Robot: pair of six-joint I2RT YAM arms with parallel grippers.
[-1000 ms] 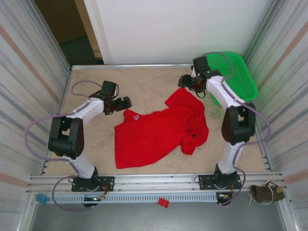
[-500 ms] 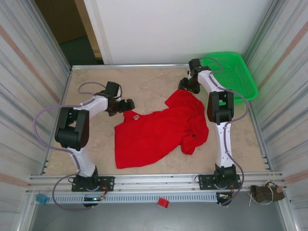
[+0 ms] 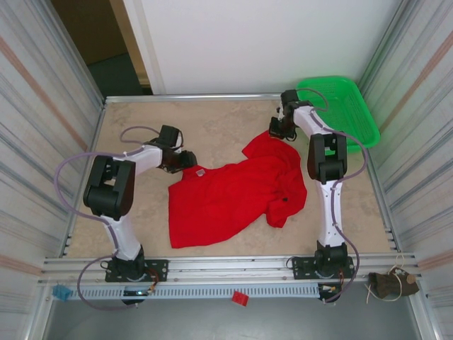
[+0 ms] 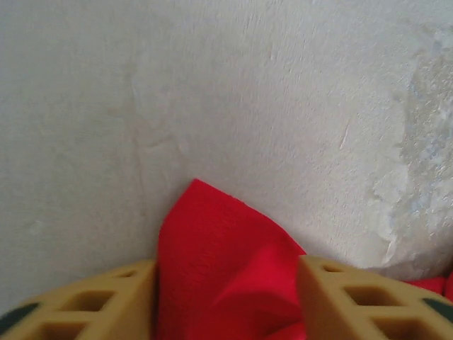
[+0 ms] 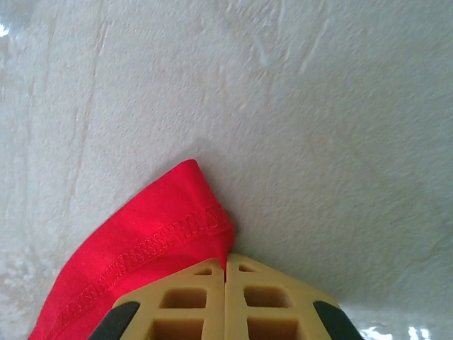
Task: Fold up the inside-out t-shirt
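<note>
The bright red t-shirt lies crumpled on the beige table, with a small white tag near its left corner. My left gripper is at that left corner. In the left wrist view it stands open, and a peak of the red cloth rises between its tan fingers. My right gripper is at the shirt's far corner. In the right wrist view it is shut, pinching the stitched hem against the tabletop.
A green mesh basket sits at the far right corner, just behind the right arm. Metal walls enclose the table on both sides. Bare tabletop lies to the left of and beyond the shirt.
My left gripper has slid right until it straddles the shirt's left corner. The right arm has come down, and its gripper has settled on the far corner.
</note>
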